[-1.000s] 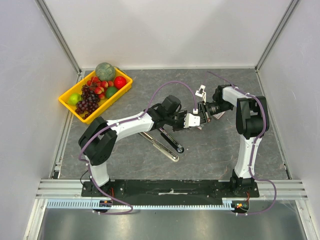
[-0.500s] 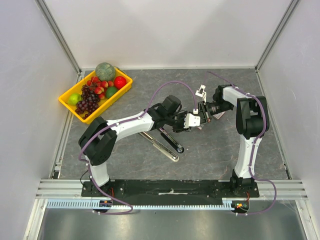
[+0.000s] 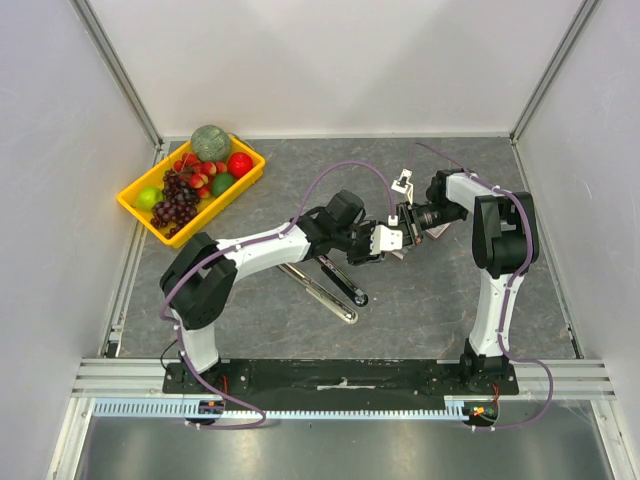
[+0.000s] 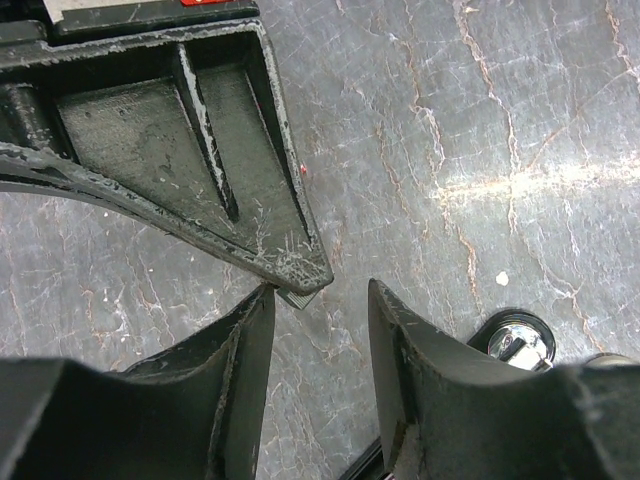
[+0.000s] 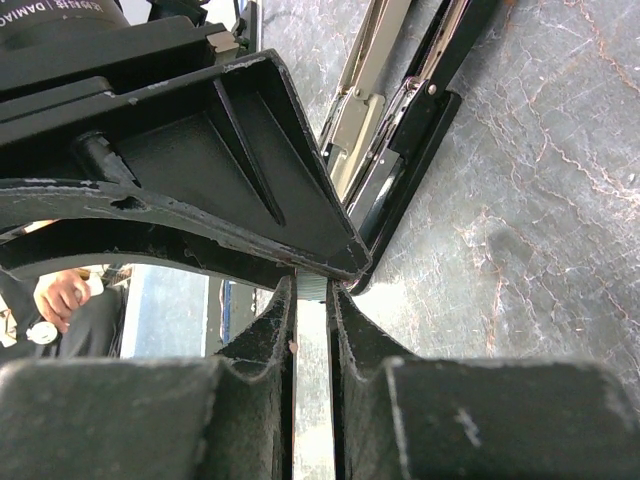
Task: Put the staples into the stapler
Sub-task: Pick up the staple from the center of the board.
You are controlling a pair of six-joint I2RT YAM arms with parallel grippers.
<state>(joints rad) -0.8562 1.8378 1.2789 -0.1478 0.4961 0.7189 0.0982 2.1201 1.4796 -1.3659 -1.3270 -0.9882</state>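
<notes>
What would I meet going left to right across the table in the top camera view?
Yellow plastic tray of fruit → open black-and-silver stapler → white-and-black right arm. The two grippers overlap, so they are left out.

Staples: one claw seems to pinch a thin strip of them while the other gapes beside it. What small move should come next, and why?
Probably the left gripper should pull back a little. It stands open at the strip's tip, while the right gripper is shut on the staples. That would clear the way down to the open stapler.
</notes>
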